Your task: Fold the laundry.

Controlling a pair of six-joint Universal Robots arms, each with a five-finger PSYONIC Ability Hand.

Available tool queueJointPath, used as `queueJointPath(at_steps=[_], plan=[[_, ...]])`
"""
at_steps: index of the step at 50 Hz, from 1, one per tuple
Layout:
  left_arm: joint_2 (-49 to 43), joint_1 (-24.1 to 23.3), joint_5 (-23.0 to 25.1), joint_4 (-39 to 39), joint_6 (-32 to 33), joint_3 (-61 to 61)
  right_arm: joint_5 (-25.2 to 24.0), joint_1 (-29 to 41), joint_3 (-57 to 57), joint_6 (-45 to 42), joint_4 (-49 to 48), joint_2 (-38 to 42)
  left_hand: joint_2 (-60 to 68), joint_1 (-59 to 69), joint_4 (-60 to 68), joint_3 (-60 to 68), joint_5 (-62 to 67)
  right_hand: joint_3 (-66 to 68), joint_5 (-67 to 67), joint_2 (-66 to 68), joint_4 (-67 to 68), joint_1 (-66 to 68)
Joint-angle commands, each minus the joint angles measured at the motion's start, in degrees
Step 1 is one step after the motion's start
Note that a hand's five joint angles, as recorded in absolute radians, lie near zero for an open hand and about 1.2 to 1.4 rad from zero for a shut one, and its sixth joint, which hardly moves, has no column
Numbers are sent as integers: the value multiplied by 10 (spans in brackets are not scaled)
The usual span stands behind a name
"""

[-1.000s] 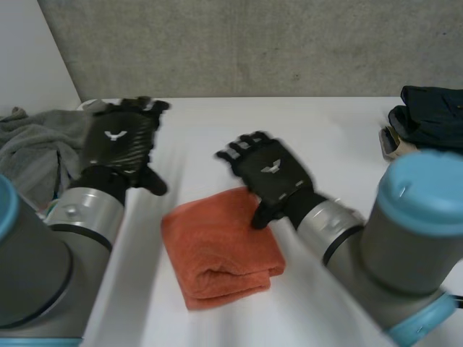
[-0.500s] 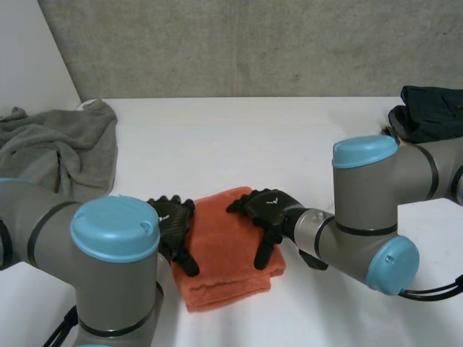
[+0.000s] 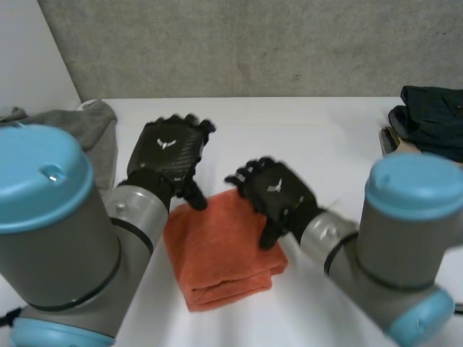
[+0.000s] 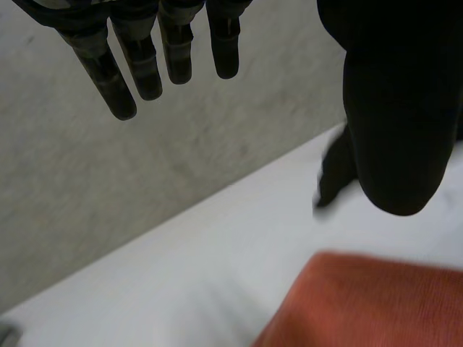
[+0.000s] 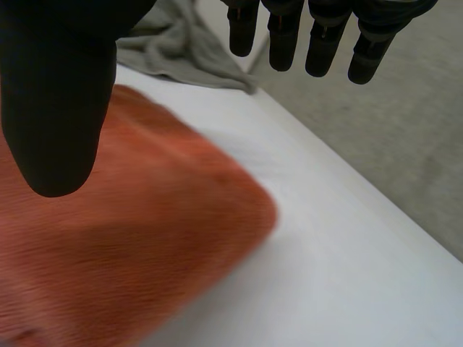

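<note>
Orange towel (image 3: 221,249), folded into a thick rectangle, lies on the white counter (image 3: 311,126) between the two arms, toward the near middle of the head view, with its stacked layers showing along the edge nearest the camera. The left robot hand (image 3: 168,148) hangs above the counter at the towel's far left corner, back of the hand up, its thumb pointing down toward that corner. In the left wrist view its fingers (image 4: 137,58) are straight and spread away from the thumb, nothing between them, so this robot hand is released, and one corner of the towel (image 4: 376,303) lies below the thumb. The right robot hand (image 3: 275,191) is over the far right part of the towel, with its thumb reaching down along the right edge; whether it touches the cloth cannot be told. In the right wrist view its fingers (image 5: 318,36) are likewise straight and held clear of the thumb, grasping nothing, with the towel (image 5: 123,246) under the palm and bare counter beyond the fingertips. A crumpled grey cloth (image 3: 98,134) sits at the counter's far left, well apart from the towel. A pile of dark clothing (image 3: 430,119) rests at the far right edge. Behind the counter rises a grey concrete wall (image 3: 253,43).
</note>
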Motion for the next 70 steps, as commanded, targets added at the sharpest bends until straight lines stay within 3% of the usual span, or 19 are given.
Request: queueJointPath(at_steps=[1,6,15,30,49,51,61,70], plan=[[11,31,95,0,-4,-1,-5,50,118,-49,-112,2,6,4,3,6,4,-19,-24,-18,-20,-19],[9,38,103,0,-7,-5,-8,58,149,-58,-182,22,6,4,3,6,4,-19,-24,-18,-20,-19],[2,37,102,0,-7,-14,-9,62,123,-83,-202,84,4,3,1,4,2,-19,-24,-18,-20,-19],[5,38,104,0,-8,-23,0,58,77,-114,-241,123,-6,-7,-9,-6,-8,251,246,252,250,251],[8,40,105,2,-8,-34,3,56,20,-106,-230,157,-6,-7,-9,-6,-8,205,201,206,205,206],[9,40,105,2,-8,-34,3,55,15,-106,-230,161,-6,-7,-9,-6,-8,241,236,241,240,241],[10,47,106,1,-8,-35,0,55,-25,-101,-230,171,-6,-7,-9,-6,-8,673,668,673,672,673],[23,63,105,1,-8,-35,-8,-4,-70,-114,-233,165,-6,-7,-9,-6,-8,681,676,682,680,681]])
